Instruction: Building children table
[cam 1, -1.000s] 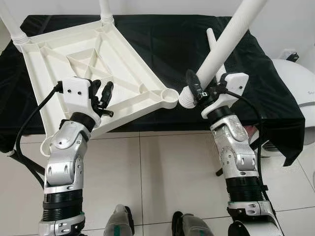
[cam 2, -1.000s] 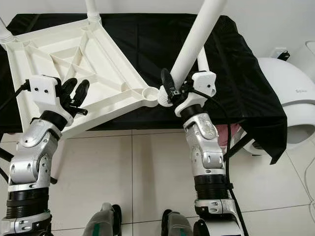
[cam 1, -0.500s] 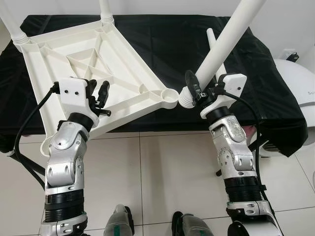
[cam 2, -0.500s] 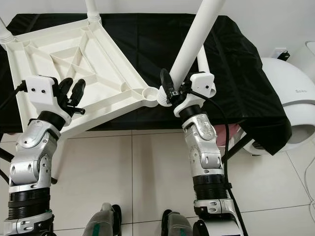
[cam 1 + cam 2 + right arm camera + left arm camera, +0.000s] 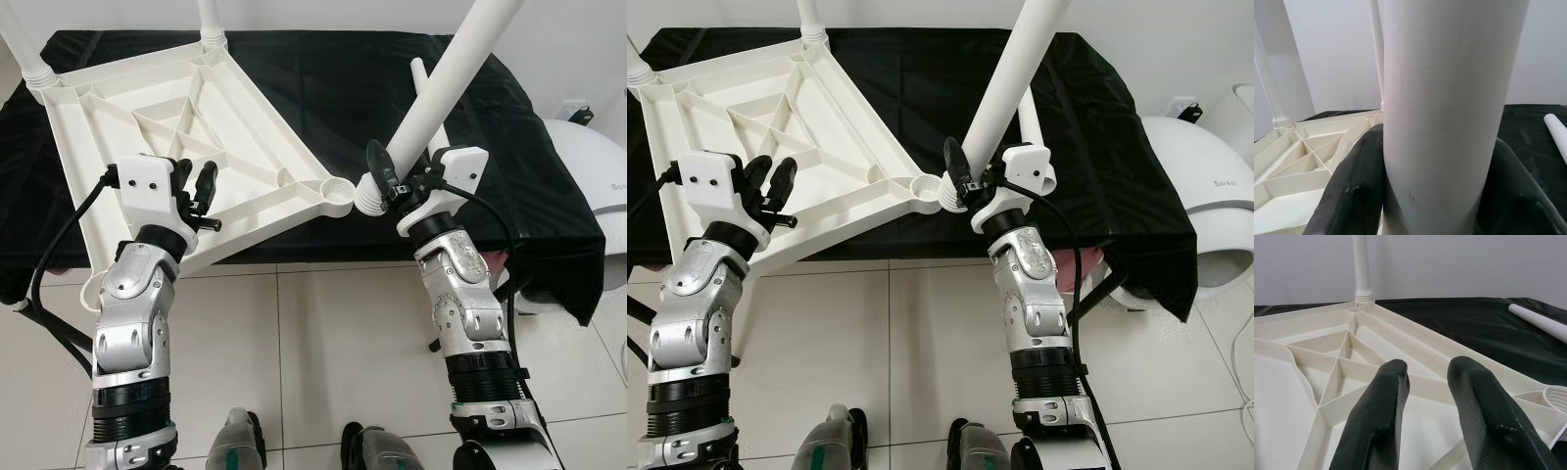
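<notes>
- We find the white ribbed plastic tabletop (image 5: 186, 147) lying upside down on the counter draped in black cloth (image 5: 323, 88), its near edge overhanging the tiled floor (image 5: 313, 362).
- Two white legs stand in its far corner sockets.
- We see the right pincer (image 5: 384, 182) clenched around the long white cylindrical plastic leg (image 5: 446, 78), whose ribbed lower end sits just beside the empty near corner socket (image 5: 338, 191).
- The left pincer (image 5: 199, 192) hovers over the tabletop's near rim, fingers (image 5: 1376, 426) parted, grasping nothing.
- Another white leg (image 5: 419, 76) lies on the cloth.
</notes>
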`<state>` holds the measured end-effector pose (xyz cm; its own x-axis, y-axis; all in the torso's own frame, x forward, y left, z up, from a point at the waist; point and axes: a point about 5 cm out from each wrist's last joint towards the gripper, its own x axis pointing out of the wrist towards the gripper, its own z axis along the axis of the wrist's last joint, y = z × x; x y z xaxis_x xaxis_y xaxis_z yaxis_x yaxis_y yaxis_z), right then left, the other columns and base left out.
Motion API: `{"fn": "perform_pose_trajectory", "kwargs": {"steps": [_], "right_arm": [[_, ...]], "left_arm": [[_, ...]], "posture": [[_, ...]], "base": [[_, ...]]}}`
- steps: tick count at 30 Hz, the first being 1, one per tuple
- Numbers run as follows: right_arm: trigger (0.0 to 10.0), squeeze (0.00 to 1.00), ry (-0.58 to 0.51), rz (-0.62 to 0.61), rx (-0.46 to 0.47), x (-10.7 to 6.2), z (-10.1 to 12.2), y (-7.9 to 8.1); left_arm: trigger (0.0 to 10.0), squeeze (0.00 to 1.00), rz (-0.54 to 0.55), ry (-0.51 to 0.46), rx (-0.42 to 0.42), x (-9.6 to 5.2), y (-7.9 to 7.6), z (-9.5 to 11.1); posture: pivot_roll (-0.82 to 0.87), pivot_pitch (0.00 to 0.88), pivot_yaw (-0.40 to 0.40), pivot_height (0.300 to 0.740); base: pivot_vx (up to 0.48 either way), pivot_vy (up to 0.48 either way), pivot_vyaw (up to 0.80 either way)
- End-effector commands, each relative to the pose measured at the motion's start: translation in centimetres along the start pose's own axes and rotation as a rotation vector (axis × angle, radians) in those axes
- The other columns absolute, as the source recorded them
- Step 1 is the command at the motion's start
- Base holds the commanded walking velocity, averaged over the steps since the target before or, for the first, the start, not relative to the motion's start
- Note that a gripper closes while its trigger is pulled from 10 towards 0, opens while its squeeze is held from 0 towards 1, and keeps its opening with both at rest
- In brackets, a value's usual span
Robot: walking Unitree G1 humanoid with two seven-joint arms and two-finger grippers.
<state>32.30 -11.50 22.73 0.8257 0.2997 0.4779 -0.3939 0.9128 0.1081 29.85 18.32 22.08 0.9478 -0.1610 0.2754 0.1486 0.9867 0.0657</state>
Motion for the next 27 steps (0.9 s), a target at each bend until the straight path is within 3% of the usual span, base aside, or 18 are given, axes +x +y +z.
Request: {"fn": "perform_pose_trajectory", "kwargs": {"steps": [1, 11, 27], "right_arm": [[10.0, 0.00, -0.005, -0.002, -0.007, -0.19, -0.09, -0.01], [10.0, 0.00, -0.006, -0.003, -0.008, -0.22, -0.03, 0.01], [10.0, 0.00, -0.009, -0.011, -0.009, -0.29, 0.08, -0.05]], "left_arm": [[10.0, 0.00, 0.173, -0.020, 0.011, -0.15, 0.89, 0.42], [10.0, 0.00, 0.172, -0.016, 0.008, -0.17, 0.86, 0.38], [10.0, 0.00, 0.171, -0.015, 0.009, -0.09, 0.91, 0.48]], "posture": [[0.00, 0.114, -0.027, 0.740], [0.00, 0.119, -0.026, 0.740], [0.00, 0.127, -0.021, 0.740]], "base": [[0.000, 0.000, 0.00], [0.000, 0.000, 0.00], [0.245, 0.000, 0.00]]}}
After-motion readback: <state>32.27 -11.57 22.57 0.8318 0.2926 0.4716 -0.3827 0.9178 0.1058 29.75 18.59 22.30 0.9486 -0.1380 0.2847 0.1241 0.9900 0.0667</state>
